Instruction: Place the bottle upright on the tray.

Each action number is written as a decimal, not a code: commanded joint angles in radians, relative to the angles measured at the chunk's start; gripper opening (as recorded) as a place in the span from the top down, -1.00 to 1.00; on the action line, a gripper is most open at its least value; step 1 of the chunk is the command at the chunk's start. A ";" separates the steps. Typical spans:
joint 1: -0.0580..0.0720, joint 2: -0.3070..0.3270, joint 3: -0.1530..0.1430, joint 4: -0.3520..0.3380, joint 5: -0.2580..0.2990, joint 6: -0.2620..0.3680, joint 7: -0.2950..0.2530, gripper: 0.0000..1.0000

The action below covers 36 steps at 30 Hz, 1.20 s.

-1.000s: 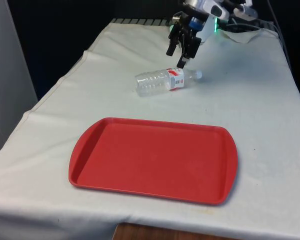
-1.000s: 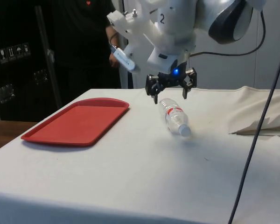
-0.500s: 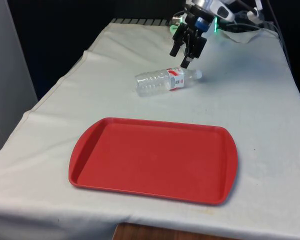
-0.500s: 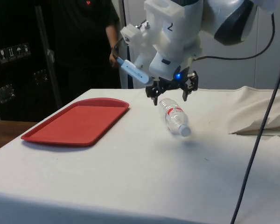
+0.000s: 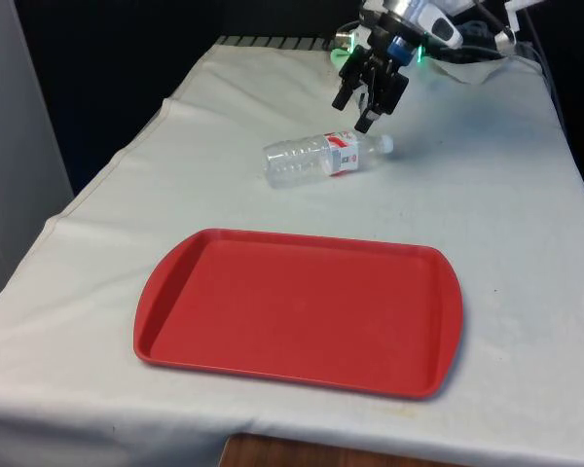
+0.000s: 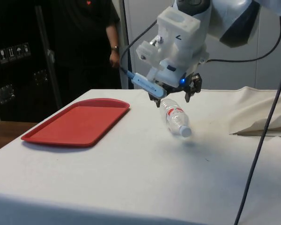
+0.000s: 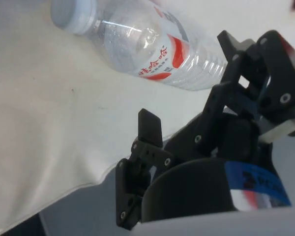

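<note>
just above the bottle's capped end hangs the gripper, tilted over, its two black fingers spread apart with nothing between them. directly beneath it, not touching, the bottle lies on its side on the white cloth; in the side view the gripper hovers over the labelled stretch of the bottle, whose cap points away from the tray.

the bottle looks clear, thin-walled and ribbed, and seems empty or nearly so, though the pictures do not settle that. by that look it should be light, springy under pressure, and free to roll sideways on the cloth. a hard squeeze could buckle the wall, and the smooth plastic may slip in the pads. the firmest hold is probably across the body near the red-and-white label, or nearer the neck where the wall is stiffer, with the fingers straddling its width.

farther out, on the bottle's base side and well apart from the gripper, the red tray lies flat with a low raised rim. nothing rests in it. a person stands behind the table.
</note>
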 commanded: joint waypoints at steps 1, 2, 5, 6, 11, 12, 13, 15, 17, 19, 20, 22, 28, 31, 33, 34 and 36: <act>0.004 -0.009 0.008 0.000 -0.035 -0.013 0.035 -1.00; 0.005 -0.009 0.015 -0.001 -0.052 -0.023 0.055 -1.00; 0.005 -0.009 0.025 -0.004 -0.077 -0.035 0.085 -1.00; 0.006 -0.009 0.029 -0.004 -0.086 -0.040 0.097 -1.00; 0.005 -0.007 0.044 -0.007 -0.121 -0.058 0.139 -1.00; 0.005 -0.006 0.052 -0.009 -0.136 -0.067 0.157 -1.00; 0.005 -0.005 0.055 -0.010 -0.144 -0.072 0.167 -1.00; 0.005 -0.003 0.063 -0.011 -0.160 -0.081 0.185 -1.00; 0.006 0.000 0.070 -0.013 -0.174 -0.090 0.203 -1.00; 0.006 0.003 0.077 -0.014 -0.188 -0.098 0.221 -1.00; 0.007 0.006 0.081 -0.015 -0.195 -0.102 0.232 -1.00; 0.007 0.013 0.090 -0.017 -0.208 -0.110 0.251 -1.00; 0.001 0.042 0.116 -0.018 -0.232 -0.139 0.291 -1.00; 0.005 0.041 0.126 -0.020 -0.270 -0.159 0.331 -1.00; 0.006 0.045 0.131 -0.021 -0.283 -0.168 0.346 -1.00; 0.006 0.050 0.136 -0.023 -0.295 -0.178 0.359 -1.00; 0.006 0.053 0.138 -0.024 -0.302 -0.183 0.367 -1.00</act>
